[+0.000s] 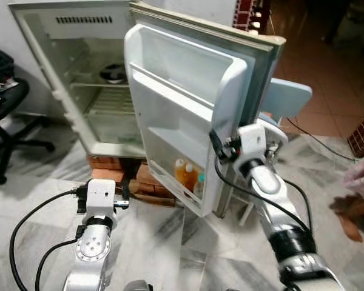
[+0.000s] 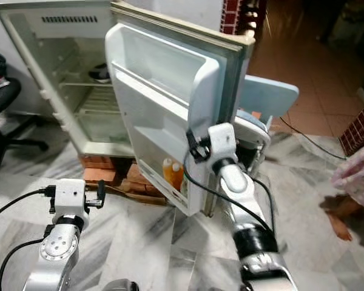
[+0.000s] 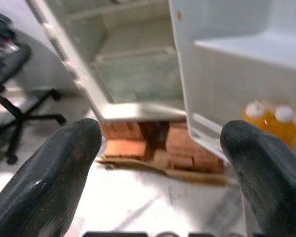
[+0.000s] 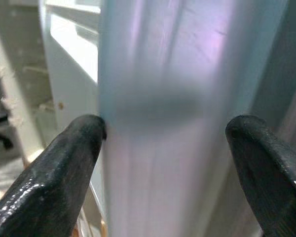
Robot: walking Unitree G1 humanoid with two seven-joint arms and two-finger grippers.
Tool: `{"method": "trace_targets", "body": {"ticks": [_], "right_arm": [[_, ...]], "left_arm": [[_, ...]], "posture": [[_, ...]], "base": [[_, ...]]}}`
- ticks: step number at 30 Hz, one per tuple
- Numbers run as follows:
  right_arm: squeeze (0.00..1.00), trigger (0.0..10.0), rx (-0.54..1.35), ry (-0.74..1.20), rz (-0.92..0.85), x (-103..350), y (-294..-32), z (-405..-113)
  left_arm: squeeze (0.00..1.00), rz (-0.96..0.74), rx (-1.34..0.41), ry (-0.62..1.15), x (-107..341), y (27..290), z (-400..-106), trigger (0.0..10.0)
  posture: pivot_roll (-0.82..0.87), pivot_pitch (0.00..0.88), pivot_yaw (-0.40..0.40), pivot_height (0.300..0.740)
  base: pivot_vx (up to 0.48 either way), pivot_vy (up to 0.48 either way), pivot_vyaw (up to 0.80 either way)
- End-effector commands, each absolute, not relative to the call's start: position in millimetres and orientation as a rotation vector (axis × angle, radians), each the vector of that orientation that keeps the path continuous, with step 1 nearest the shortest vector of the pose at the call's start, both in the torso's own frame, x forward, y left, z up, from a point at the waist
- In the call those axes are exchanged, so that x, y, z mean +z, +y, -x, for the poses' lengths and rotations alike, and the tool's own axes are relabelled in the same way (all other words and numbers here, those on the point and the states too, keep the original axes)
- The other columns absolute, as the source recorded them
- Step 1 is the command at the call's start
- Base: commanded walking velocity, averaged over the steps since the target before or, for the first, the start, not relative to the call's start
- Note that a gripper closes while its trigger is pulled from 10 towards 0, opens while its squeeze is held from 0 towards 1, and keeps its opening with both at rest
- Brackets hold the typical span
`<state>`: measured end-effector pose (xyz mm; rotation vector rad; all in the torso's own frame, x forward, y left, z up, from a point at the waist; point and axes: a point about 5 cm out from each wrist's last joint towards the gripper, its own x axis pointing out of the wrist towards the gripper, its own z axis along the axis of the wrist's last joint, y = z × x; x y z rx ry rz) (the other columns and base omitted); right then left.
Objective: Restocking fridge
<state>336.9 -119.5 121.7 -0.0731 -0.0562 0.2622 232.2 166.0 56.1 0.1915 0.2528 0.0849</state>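
Two spread right claw [image 4: 163, 163] fingers astride fridge door [image 4: 177, 98] edge.

We see our right claw [image 4: 163, 168] raised with fingers spread wide; our left claw [image 3: 158, 168] is low, also spread.

Two silver arms with white wrist blocks, black cables looping off them – long black fingers [image 3: 49, 177]
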Motion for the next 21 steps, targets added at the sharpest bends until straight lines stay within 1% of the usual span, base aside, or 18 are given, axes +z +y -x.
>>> {"method": "trace_targets", "body": {"ticks": [1, 3, 4, 5, 6, 9, 12, 13, 17, 21], "right_arm": [[0.00, 10.0, 0.221, -0.070, 0.053, 127.3, -120.4, -341.5], [0.00, 10.0, 0.220, -0.067, 0.022, 132.0, -115.1, -344.3], [0.00, 10.0, 0.233, -0.063, -0.025, 135.9, -110.5, -345.9], [0.00, 10.0, 0.317, -0.050, -0.121, 142.1, -96.8, -345.3], [0.00, 10.0, 0.317, -0.050, -0.121, 142.1, -96.8, -345.3], [0.00, 10.0, 0.592, -0.067, -0.241, 152.3, -69.2, -328.6], [0.00, 10.0, 0.816, -0.086, -0.327, 159.3, -56.2, -305.3], [0.00, 10.0, 0.941, -0.073, -0.393, 161.4, -53.8, -289.8], [0.00, 10.0, 1.061, -0.013, -0.400, 153.7, -64.0, -274.6], [0.00, 10.0, 1.207, 0.126, -0.297, 131.3, -89.3, -257.2]], "left_arm": [[0.00, -0.203, 0.100, 0.298, 49.5, 170.5, -228.9, 10.0], [0.00, -0.207, 0.093, 0.310, 48.5, 169.4, -229.1, 10.0], [0.00, -0.211, 0.088, 0.313, 48.2, 168.2, -229.4, 10.0], [0.00, -0.210, 0.081, 0.316, 48.0, 165.8, -230.0, 10.0], [0.00, -0.210, 0.081, 0.316, 48.0, 165.8, -230.0, 10.0], [0.00, -0.206, 0.068, 0.317, 48.2, 161.8, -230.7, 10.0], [0.00, -0.205, 0.063, 0.321, 47.9, 160.2, -230.4, 10.0], [0.00, -0.205, 0.062, 0.322, 47.8, 160.1, -230.1, 10.0], [0.00, -0.206, 0.061, 0.327, 47.5, 160.9, -229.6, 10.0], [0.00, -0.210, 0.053, 0.332, 47.0, 160.9, -229.0, 10.0]], "posture": [[0.00, 0.039, 0.030, 0.740], [0.01, 0.037, 0.027, 0.740], [0.01, 0.037, 0.027, 0.740], [0.01, 0.036, 0.026, 0.740], [0.01, 0.036, 0.026, 0.740], [0.01, 0.035, 0.025, 0.740], [0.00, 0.036, 0.024, 0.740], [0.00, 0.037, 0.024, 0.740], [0.00, 0.040, 0.026, 0.740], [-0.01, 0.044, 0.030, 0.740]], "base": [[0.000, 0.000, 0.00], [0.000, 0.000, 0.00], [0.000, 0.000, 0.00], [0.000, 0.000, 0.00], [0.000, 0.000, 0.00], [0.000, 0.000, 0.00], [0.000, 0.000, 0.00], [0.000, 0.000, 0.00], [0.000, 0.000, 0.00], [0.000, 0.000, 0.00]]}}
